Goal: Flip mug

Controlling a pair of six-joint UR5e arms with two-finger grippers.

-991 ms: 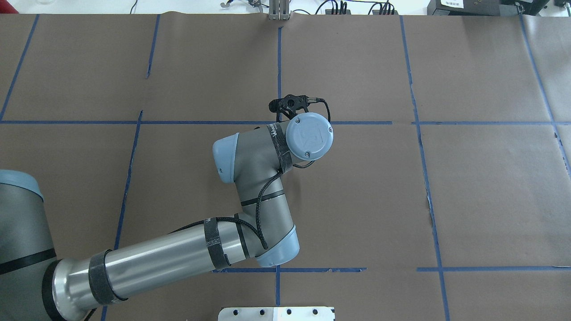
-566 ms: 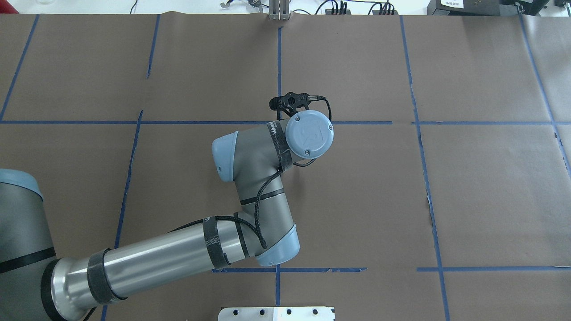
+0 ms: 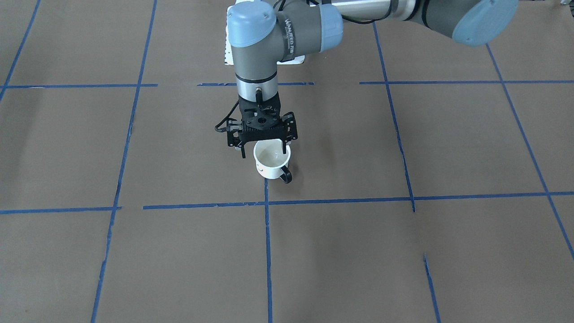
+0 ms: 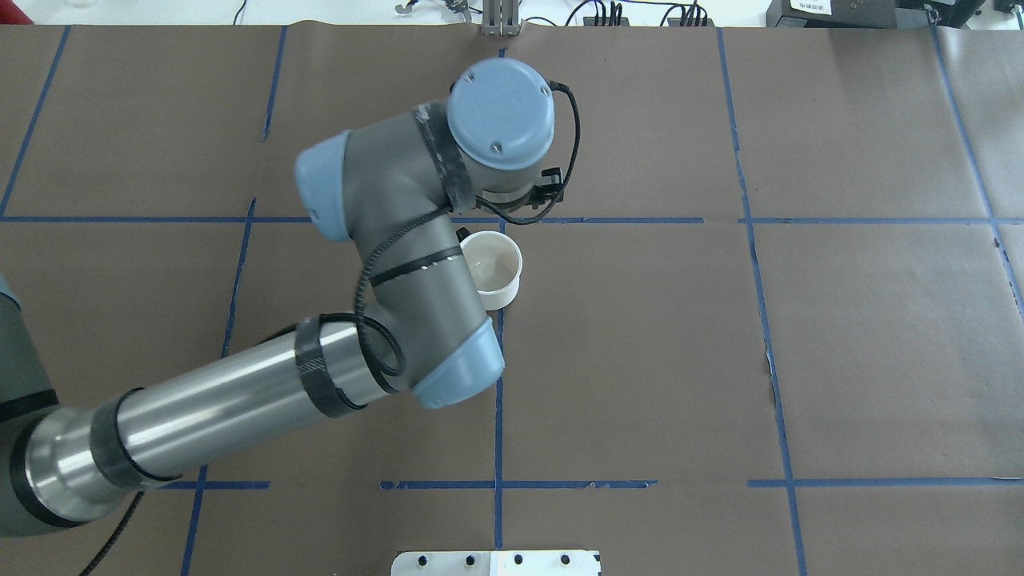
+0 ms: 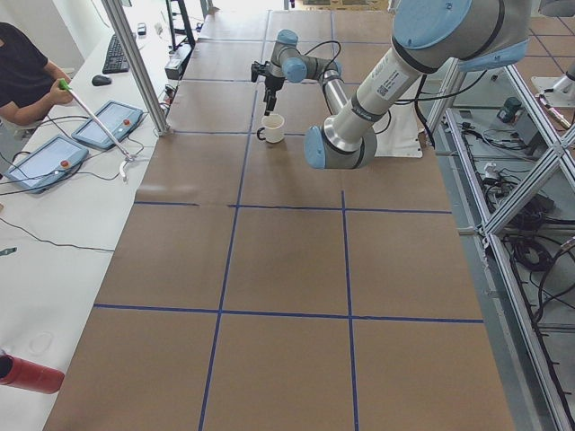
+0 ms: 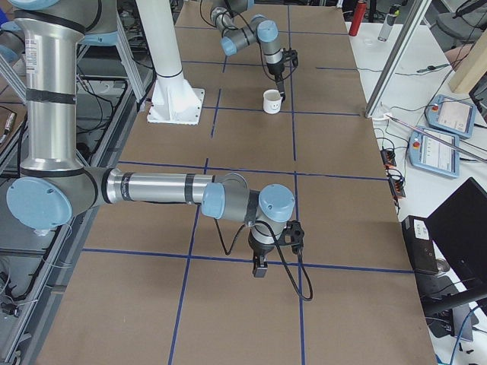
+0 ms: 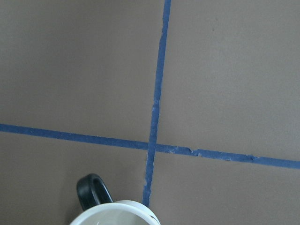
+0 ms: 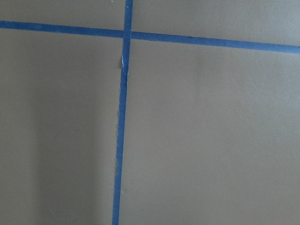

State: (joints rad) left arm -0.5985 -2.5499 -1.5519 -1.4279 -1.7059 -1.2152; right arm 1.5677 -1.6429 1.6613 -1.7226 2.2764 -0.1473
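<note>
Brown-papered table (image 4: 864,352), gridded in blue tape (image 4: 648,220), and out in the middle of it we have the mug (image 3: 268,169), standing upright with its mouth to the ceiling. It sits right on one tape line, just on the robot's side of a crossing. Its black handle (image 3: 286,175) points to the far side, away from the robot's base. From overhead we look straight down into the white interior.

Above it hangs the left gripper (image 3: 264,152), pointing straight down, with its jaws wide apart and nothing held. From across the table we see one fingertip (image 3: 285,148) line up with the mug's rim, while the other hangs out to the side of the mug. Whether that first one touches the rim, we cannot tell. Both side views put the gripper over the mug rather than around it. The left wrist camera catches only the rim and handle at its lower edge.

Over at the right end of the table, the right gripper (image 6: 259,265) hangs in the air, well apart from the mug. We get it from the side only, so wide or narrow, we cannot tell.
</note>
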